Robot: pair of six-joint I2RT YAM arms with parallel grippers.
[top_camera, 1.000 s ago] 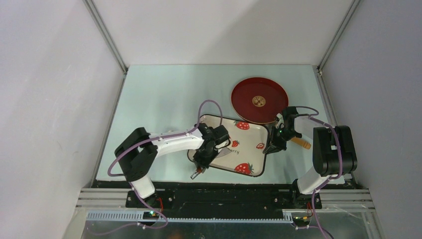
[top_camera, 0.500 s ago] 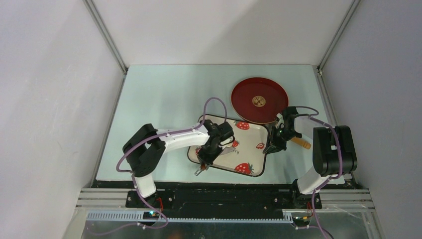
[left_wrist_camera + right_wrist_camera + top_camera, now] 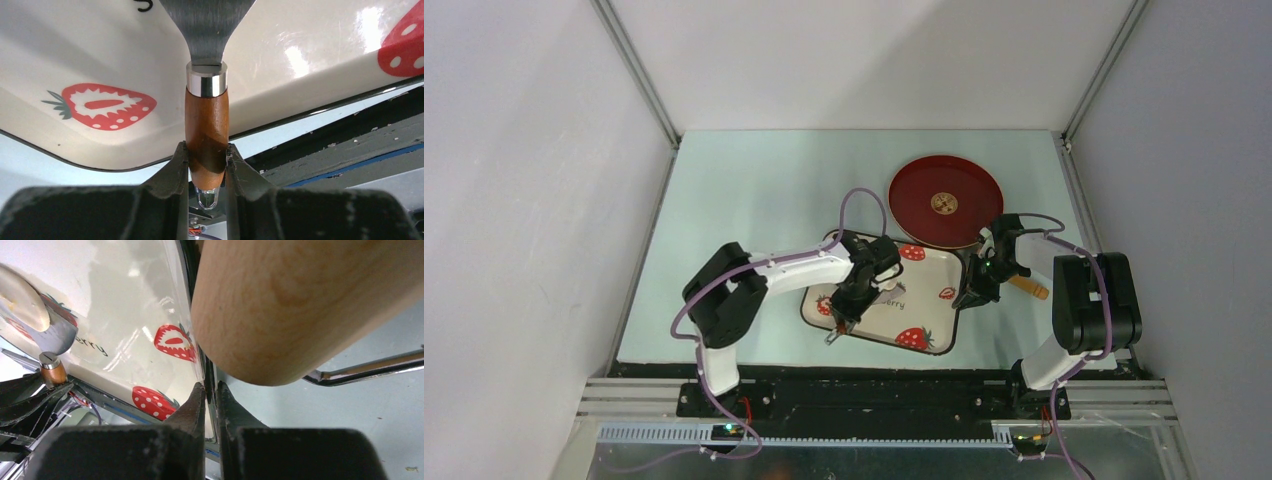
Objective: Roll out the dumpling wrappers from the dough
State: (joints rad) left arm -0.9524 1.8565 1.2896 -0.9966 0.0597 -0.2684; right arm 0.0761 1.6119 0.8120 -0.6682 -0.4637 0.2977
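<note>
My left gripper (image 3: 206, 150) is shut on the wooden handle (image 3: 206, 125) of a metal spatula, near the front left edge of the strawberry tray (image 3: 934, 272). The blade (image 3: 207, 25) reaches over the tray floor. In the right wrist view a rounded, flat pale cream piece of dough (image 3: 20, 297) lies on the blade (image 3: 59, 336). In the top view my left gripper (image 3: 839, 322) hides part of it. My right gripper (image 3: 210, 387) is shut on the tray's right rim (image 3: 197, 360); it also shows in the top view (image 3: 972, 296). No separate dumpling wrappers show.
A red plate (image 3: 944, 200) sits behind the tray, touching its far edge. A wooden rolling pin (image 3: 300, 305) lies on the table right of the tray, close above my right gripper; its end shows in the top view (image 3: 1029, 288). A shiny metal rod (image 3: 370, 367) lies beneath it.
My left arm has swung to the right and forward, carrying the spatula further in over the tray. The right arm, tray and rolling pin have not moved.
</note>
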